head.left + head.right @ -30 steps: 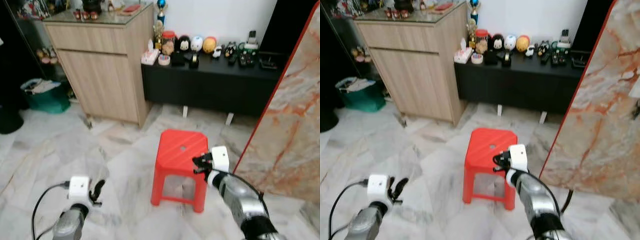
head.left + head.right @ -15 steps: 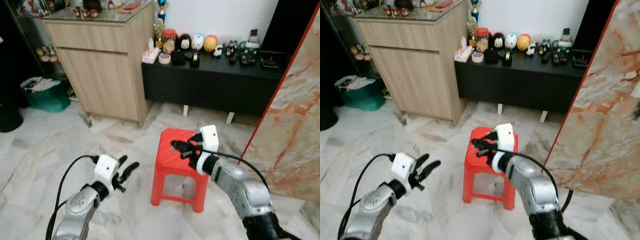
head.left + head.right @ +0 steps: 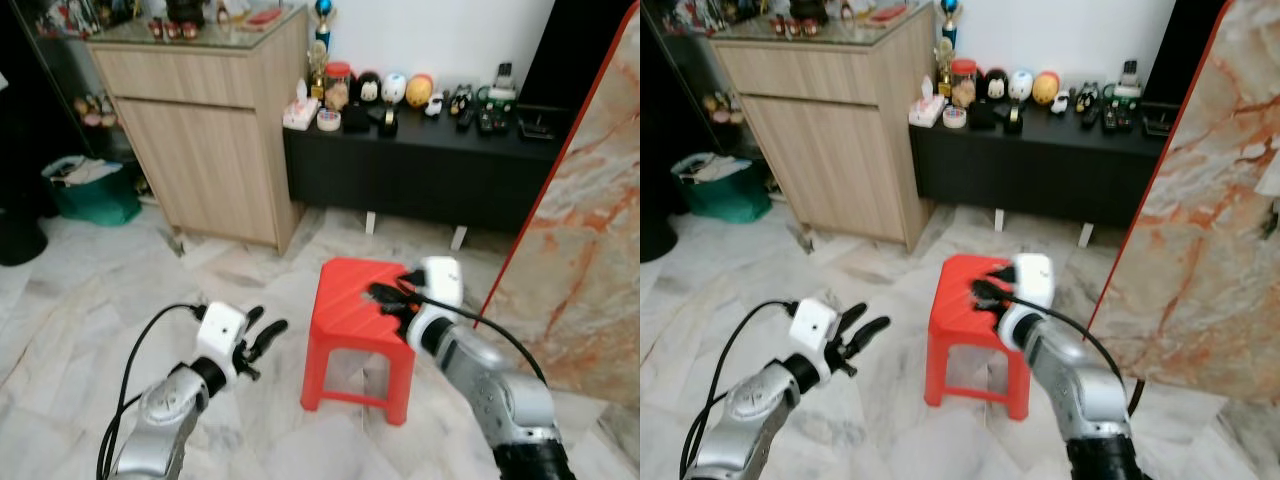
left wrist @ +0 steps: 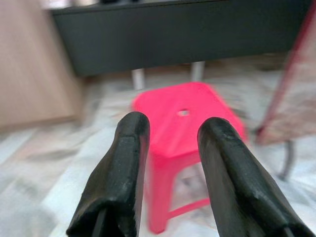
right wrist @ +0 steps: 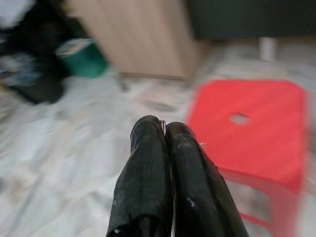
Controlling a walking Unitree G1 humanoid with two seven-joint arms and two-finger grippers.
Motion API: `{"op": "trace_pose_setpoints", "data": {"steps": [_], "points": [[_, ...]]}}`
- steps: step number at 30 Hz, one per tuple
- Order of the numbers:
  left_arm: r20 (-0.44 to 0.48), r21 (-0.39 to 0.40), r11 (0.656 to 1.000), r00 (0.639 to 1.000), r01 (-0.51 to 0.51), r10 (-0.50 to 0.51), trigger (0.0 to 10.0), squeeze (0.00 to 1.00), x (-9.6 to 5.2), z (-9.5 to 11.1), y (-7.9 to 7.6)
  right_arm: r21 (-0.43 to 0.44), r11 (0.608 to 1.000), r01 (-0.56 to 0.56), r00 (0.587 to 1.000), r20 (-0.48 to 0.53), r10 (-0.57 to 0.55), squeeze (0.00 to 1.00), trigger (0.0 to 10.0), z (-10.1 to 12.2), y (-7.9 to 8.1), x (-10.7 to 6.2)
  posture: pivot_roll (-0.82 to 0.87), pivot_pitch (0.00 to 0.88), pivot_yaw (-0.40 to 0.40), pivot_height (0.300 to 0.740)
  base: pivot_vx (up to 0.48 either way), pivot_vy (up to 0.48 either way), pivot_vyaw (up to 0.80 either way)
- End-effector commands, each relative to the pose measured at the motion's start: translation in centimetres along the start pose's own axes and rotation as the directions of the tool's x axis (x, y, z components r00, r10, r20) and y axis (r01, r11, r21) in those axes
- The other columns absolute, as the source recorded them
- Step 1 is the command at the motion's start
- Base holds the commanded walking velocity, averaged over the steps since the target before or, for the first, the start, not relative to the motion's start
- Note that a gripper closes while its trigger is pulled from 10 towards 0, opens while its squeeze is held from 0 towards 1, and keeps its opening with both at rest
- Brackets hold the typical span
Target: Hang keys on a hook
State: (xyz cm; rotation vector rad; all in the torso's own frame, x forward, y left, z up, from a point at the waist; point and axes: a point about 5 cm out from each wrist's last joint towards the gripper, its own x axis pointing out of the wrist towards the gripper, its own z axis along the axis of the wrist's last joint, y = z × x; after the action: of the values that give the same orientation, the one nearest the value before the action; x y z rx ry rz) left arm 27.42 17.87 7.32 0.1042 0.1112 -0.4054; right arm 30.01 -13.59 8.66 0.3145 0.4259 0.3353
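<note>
Red plastic stool [image 3: 358,300] stands on the marble floor [image 3: 90,300]; the right gripper [image 3: 388,296] hovers over its seat, fingers pressed together on a thin metal ring [image 5: 162,124], probably the keys, with no hook visible. Half a second earlier it reached further left; the left gripper [image 3: 262,335], spread wide, has barely moved.

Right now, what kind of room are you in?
Probably a home living room or entry area: marble floor, a wooden cabinet, a low black console lined with figurines, and a red plastic stool.
</note>
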Motion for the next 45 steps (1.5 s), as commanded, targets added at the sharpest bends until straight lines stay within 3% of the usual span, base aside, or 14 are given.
{"op": "trace_pose_setpoints", "data": {"steps": [1, 4, 8, 20, 30, 35, 37, 38, 39, 40, 41, 44, 45], "points": [[-0.013, -0.024, 0.998, 0.998, -0.064, 0.064, 10.0, 0.0, 0.0, -0.3, 0.5, -0.016, 1.0, 0.005, 1.0, 0.014, -0.005, 0.0, 10.0, -0.3, 0.1, 0.3, 0.0, 0.0, -0.001, 0.74, 0.0, 0.0, 0.0], [-0.037, -0.058, 0.986, 0.988, -0.154, 0.152, 10.0, 0.0, -0.1, -1.3, 1.0, 0.005, 0.998, 0.058, 0.998, -0.003, -0.058, 0.0, 10.0, -2.1, -0.8, 0.7, 0.01, 0.0, 0.0, 0.74, 0.0, 0.0, 0.0], [-0.049, -0.074, 0.977, 0.979, -0.202, 0.199, 10.0, 0.0, -0.2, -1.9, 1.4, 0.007, 0.997, 0.078, 0.997, -0.002, -0.078, 0.0, 10.0, -2.8, -1.0, 1.2, 0.03, 0.0, -0.001, 0.74, 0.0, 0.0, 0.0], [-0.007, -0.057, 0.953, 0.955, -0.296, 0.296, 10.0, 0.0, -0.7, -1.1, 3.5, -0.019, 0.995, 0.093, 0.994, 0.058, -0.092, 0.0, 10.0, -1.6, -1.8, 2.3, 0.07, 0.0, -0.026, 0.74, 0.0, 0.0, 0.0], [0.046, -0.04, 0.947, 0.946, -0.319, 0.32, 10.0, 0.0, -1.2, 0.3, 4.4, -0.025, 0.99, 0.14, 0.987, 0.088, -0.137, 0.0, 10.0, -1.1, -3.2, 2.2, 0.08, 0.0, -0.022, 0.74, 0.0, 0.0, 0.0], [0.076, -0.026, 0.959, 0.956, -0.283, 0.284, 10.0, 0.0, -1.2, 1.3, 3.5, -0.036, 0.991, 0.133, 0.987, 0.096, -0.129, 0.0, 10.0, -0.8, -2.5, 2.1, 0.09, 0.0, -0.029, 0.74, 0.0, 0.0, 0.0], [0.098, -0.028, 0.963, 0.958, -0.27, 0.271, 10.0, 0.0, -1.4, 1.9, 2.6, -0.096, 0.99, 0.099, 0.993, 0.075, -0.092, 0.0, 10.0, -0.7, -1.8, 1.7, 0.1, 0.0, -0.047, 0.74, 0.0, 0.0, 0.0], [0.105, -0.022, 0.965, 0.959, -0.263, 0.264, 10.0, 0.0, -1.5, 2.1, 2.3, -0.166, 0.98, 0.107, 0.994, 0.046, -0.1, 0.0, 10.0, -0.8, -1.8, 1.6, 0.1, 0.0, -0.05, 0.74, 0.0, 0.0, 0.0], [0.108, -0.022, 0.966, 0.959, -0.259, 0.26, 10.0, 0.0, -1.6, 2.2, 2.0, -0.171, 0.98, 0.106, 0.994, 0.005, -0.106, 0.0, 10.0, -1.1, -1.9, 1.5, 0.1, 0.0, -0.053, 0.74, 0.0, 0.0, 0.0], [0.108, -0.018, 0.971, 0.965, -0.239, 0.239, 10.0, 0.0, -1.9, 2.3, 1.3, -0.141, 0.988, 0.061, 0.996, -0.051, -0.069, 0.0, 10.0, -1.2, -1.6, 1.1, 0.09, 0.0, -0.059, 0.74, 0.0, 0.0, 0.0], [0.101, -0.004, 0.984, 0.979, -0.177, 0.176, 10.0, 0.0, -1.9, 2.4, 0.1, -0.171, 0.985, -0.016, 0.995, -0.103, -0.002, 0.0, 10.0, -1.3, -0.8, 0.9, 0.09, 0.002, -0.063, 0.74, 0.0, 0.0, 0.0], [0.075, 0.037, 0.999, 0.997, -0.025, 0.022, 10.0, 0.0, -2.0, 2.5, -2.0, -0.218, 0.964, -0.154, 0.976, -0.187, 0.113, 0.0, 10.0, -1.6, 0.9, 0.7, 0.08, 0.01, -0.07, 0.74, 0.0, 0.0, 0.0], [0.075, 0.037, 0.999, 0.997, -0.025, 0.022, 10.0, 0.0, -2.0, 2.5, -2.0, -0.218, 0.964, -0.154, 0.976, -0.187, 0.113, 0.0, 10.0, -1.6, 0.9, 0.7, 0.08, 0.01, -0.07, 0.74, 0.0, 0.0, 0.0]]}}
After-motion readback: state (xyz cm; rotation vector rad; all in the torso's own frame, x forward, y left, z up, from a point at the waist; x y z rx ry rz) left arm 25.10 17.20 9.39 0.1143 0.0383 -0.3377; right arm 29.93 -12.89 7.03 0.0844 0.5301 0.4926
